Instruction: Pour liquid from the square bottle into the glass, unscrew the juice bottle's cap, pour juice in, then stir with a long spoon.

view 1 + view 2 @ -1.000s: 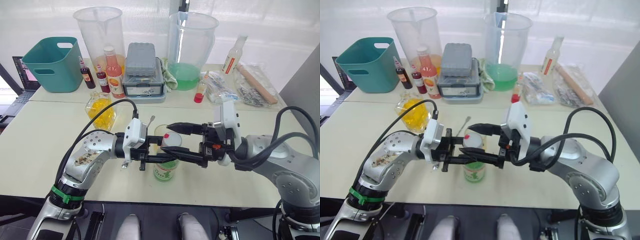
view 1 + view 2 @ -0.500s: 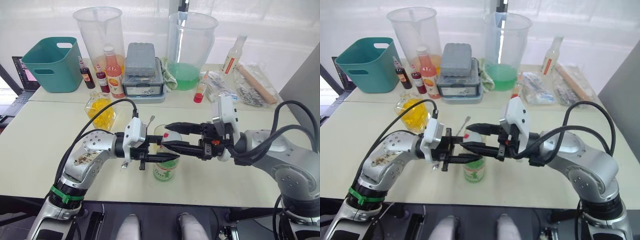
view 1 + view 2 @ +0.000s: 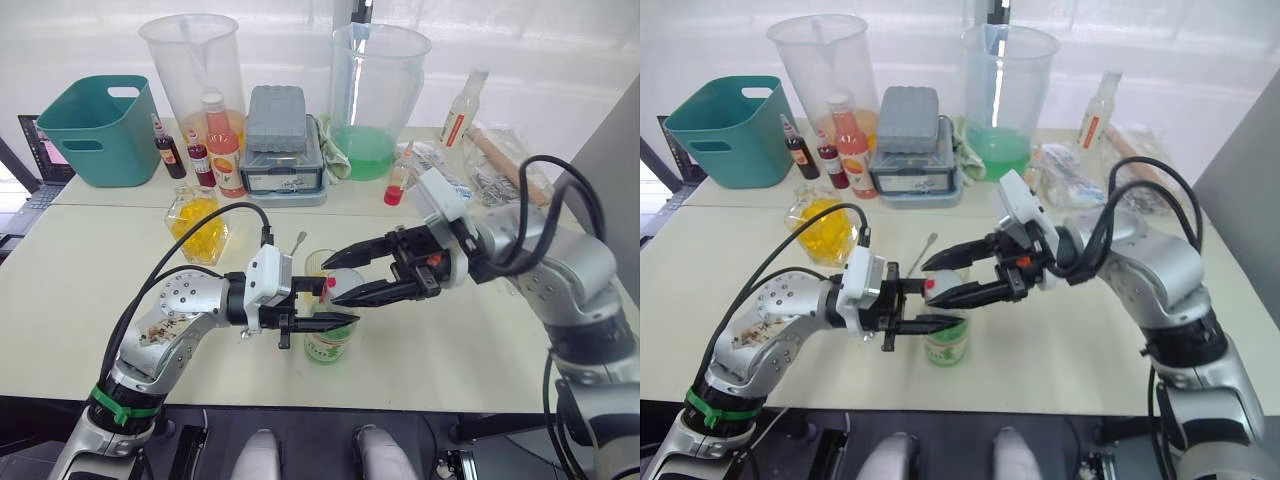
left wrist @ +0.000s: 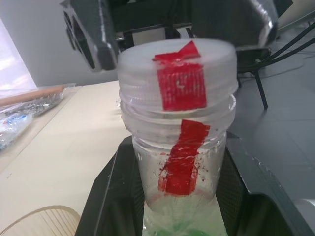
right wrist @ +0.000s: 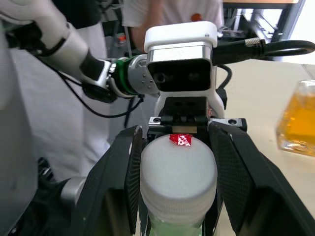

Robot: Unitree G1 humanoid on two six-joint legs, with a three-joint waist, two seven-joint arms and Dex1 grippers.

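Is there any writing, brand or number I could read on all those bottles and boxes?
Nothing can be read for certain.
juice bottle: green-and-white label, print too blurred.
cap: plain red mark, no letters.
orange-red bottle: label too small.
Slim clear bottle: label too small.
Two small dark bottles: labels too small.

Tight around the juice bottle [image 3: 328,340]: the left end effector [image 3: 322,321] clamps its neck from one side, and the right end effector [image 3: 339,281] grips the cap [image 3: 342,284] from the other. The glass [image 3: 319,265] stands just behind the bottle, the spoon [image 3: 296,245] beside it, and the square bottle [image 3: 199,222] farther left. Along the back, pitchers [image 3: 197,70], a grey box [image 3: 277,135] and a teal bin [image 3: 99,128] wall off the table [image 3: 90,270]. Bare tabletop lies at front left and front right.
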